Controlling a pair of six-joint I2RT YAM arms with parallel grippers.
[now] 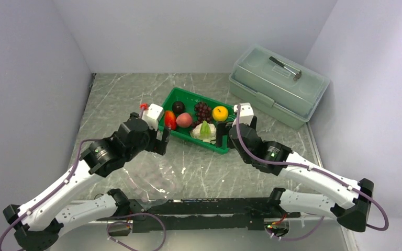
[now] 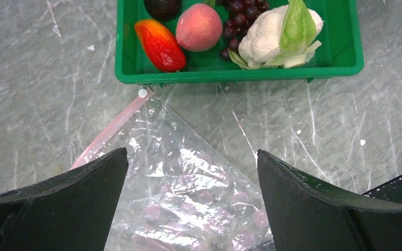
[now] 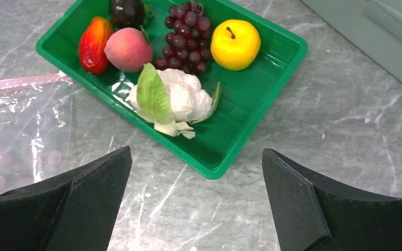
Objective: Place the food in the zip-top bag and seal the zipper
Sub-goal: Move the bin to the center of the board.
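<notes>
The zip-top bag (image 2: 188, 178) lies flat on the marble-look table (image 1: 120, 99), its pinkish zipper (image 2: 112, 125) running up to end just beside the near left corner of the green tray (image 2: 230, 75). I see pink blotches in the film, but no toy produce inside.

All six pieces of food sit in the tray: red-orange fruit (image 1: 170, 120), pink peach (image 1: 183, 120), dark purple ball (image 1: 178, 107), dark grape bunch (image 1: 203, 111), yellow-orange fruit (image 1: 220, 113) and, nearest me, the white-and-green vegetable (image 1: 204, 130).

My left gripper (image 2: 191, 157) hangs over the bag, fingers spread wide and holding nothing. My right gripper (image 3: 196, 157) hangs at the tray's near right edge, equally wide and empty.

A pale green lidded box (image 1: 277, 86) stands closed behind the tray to the right.
</notes>
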